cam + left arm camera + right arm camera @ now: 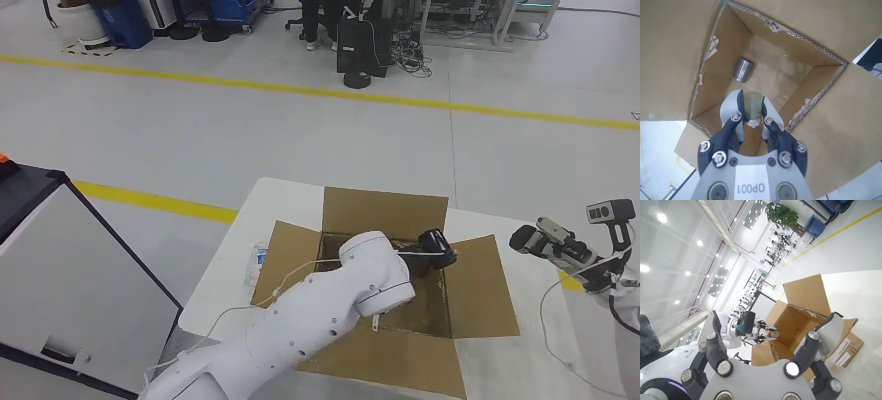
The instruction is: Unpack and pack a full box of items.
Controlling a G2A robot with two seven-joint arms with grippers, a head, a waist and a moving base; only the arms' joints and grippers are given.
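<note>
left tool grips pale green cylinder over the open cardboard box, long axis along the fingers, metal stud toward the wrist. steel cylinder lies on box floor against a wall. right tool open, beside box.

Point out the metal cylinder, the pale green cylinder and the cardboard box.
metal cylinder (743,69): left wrist view, its curved side.
pale green cylinder (752,107): left wrist view, its curved side.
cardboard box (721,66): left wrist view, an inner wall.
</note>
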